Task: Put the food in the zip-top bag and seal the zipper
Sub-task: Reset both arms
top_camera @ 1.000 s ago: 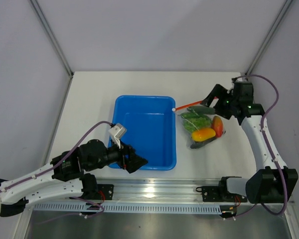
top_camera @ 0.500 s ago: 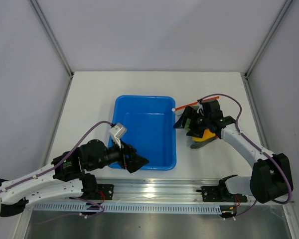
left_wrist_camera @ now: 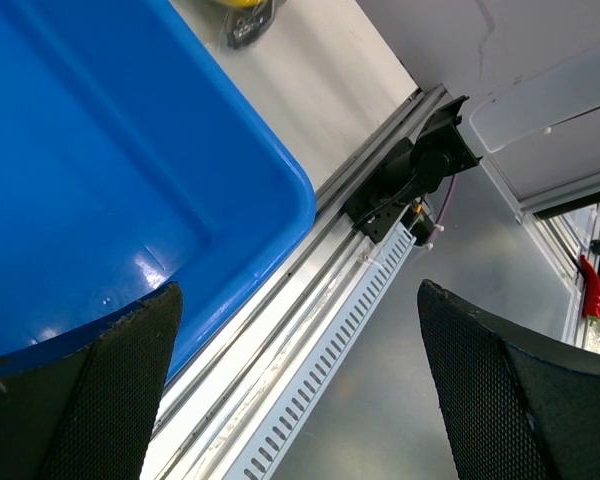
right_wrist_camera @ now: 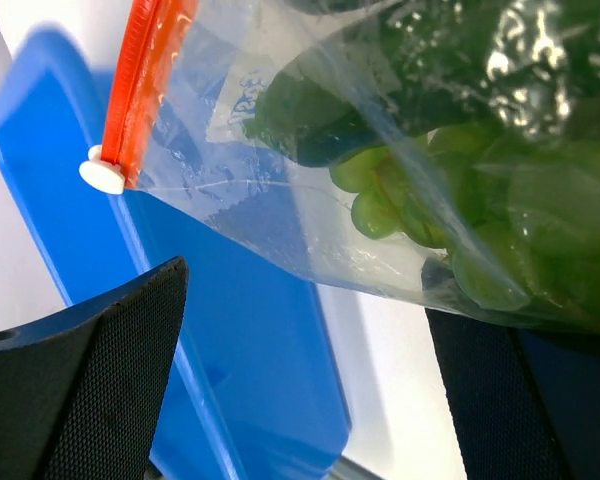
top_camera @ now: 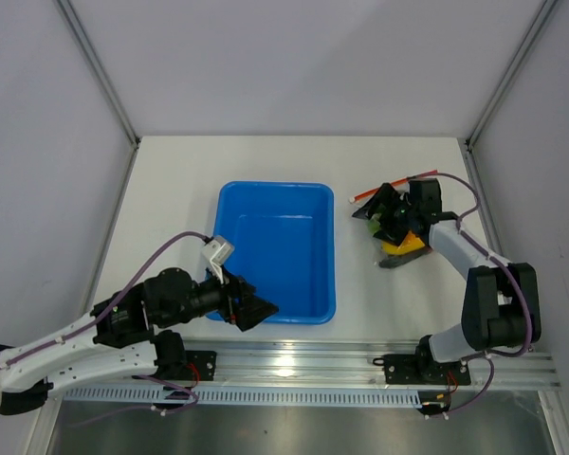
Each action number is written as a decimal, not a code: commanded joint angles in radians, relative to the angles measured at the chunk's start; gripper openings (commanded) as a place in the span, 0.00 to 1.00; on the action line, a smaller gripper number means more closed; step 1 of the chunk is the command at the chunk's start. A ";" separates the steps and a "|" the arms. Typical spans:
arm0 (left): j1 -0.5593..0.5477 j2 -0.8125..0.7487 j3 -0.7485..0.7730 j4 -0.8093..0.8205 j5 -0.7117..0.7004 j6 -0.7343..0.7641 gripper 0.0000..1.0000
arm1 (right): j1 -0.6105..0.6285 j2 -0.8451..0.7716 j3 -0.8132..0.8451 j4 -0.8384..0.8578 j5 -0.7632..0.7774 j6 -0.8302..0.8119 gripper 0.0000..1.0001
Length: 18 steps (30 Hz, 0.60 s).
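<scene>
The zip-top bag (top_camera: 404, 248) lies on the white table right of the blue tray (top_camera: 277, 248), with yellow and grey food showing in it. Its orange-red zipper (top_camera: 394, 187) runs along the far edge. My right gripper (top_camera: 379, 216) hovers low over the bag's left part, pointing toward the tray, jaws open. In the right wrist view the clear bag (right_wrist_camera: 380, 180) holds green food (right_wrist_camera: 500, 230); the zipper (right_wrist_camera: 145, 80) ends in a white slider (right_wrist_camera: 104, 176). The right gripper (right_wrist_camera: 300, 300) is wide open just above the bag. My left gripper (top_camera: 254, 309) is open and empty at the tray's front edge.
The left wrist view shows the blue tray's near corner (left_wrist_camera: 130, 180), the metal rail (left_wrist_camera: 310, 300) at the table's front edge, and the left gripper (left_wrist_camera: 295, 300) open over it. White walls enclose the table on three sides.
My right gripper has swung from the zipper's right end down over the bag and turned toward the tray. The bag and its zipper have shifted right. The left arm has barely moved.
</scene>
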 commanded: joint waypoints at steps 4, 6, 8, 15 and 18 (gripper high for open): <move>0.006 -0.017 0.019 -0.026 -0.002 -0.021 0.99 | -0.065 0.067 0.081 0.031 0.015 -0.061 0.99; 0.006 -0.017 0.019 -0.026 -0.010 -0.019 1.00 | -0.049 0.071 0.092 0.040 -0.034 -0.069 0.99; 0.006 -0.009 0.016 -0.019 -0.013 -0.014 0.99 | -0.029 0.067 0.104 0.039 -0.057 -0.091 0.99; 0.047 0.023 -0.007 0.036 0.004 0.032 1.00 | 0.044 -0.047 0.098 -0.062 0.009 -0.149 0.99; 0.221 0.057 -0.042 0.115 0.146 0.074 1.00 | 0.072 -0.143 0.069 -0.092 0.023 -0.157 0.99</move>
